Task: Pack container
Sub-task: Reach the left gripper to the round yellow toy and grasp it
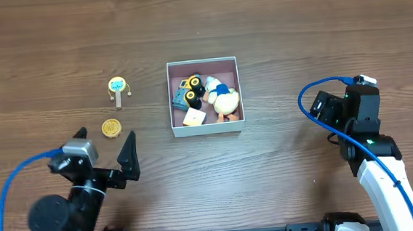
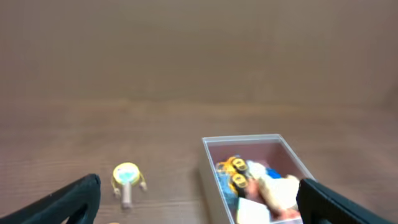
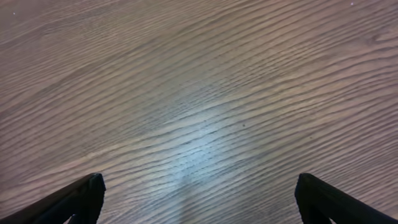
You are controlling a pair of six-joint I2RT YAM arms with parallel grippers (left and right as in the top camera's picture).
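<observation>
The container (image 1: 203, 62) is a shallow square white-walled box at the table's middle; it also shows in the left wrist view (image 2: 209, 168). It holds a yellow and black toy vehicle (image 1: 191, 87), a white and yellow duck toy (image 1: 225, 99) and a small pale block (image 1: 194, 118). A yellow rattle-like toy with a stick (image 1: 118, 89) and a round yellow disc (image 1: 110, 127) lie on the table left of the container. My left gripper (image 1: 107, 148) is open and empty, below the disc. My right gripper (image 3: 199, 202) is open and empty over bare wood at the right.
The table (image 1: 295, 29) is brown wood grain. Blue cables loop beside both arms, one at the left (image 1: 8, 195) and one at the right (image 1: 311, 93).
</observation>
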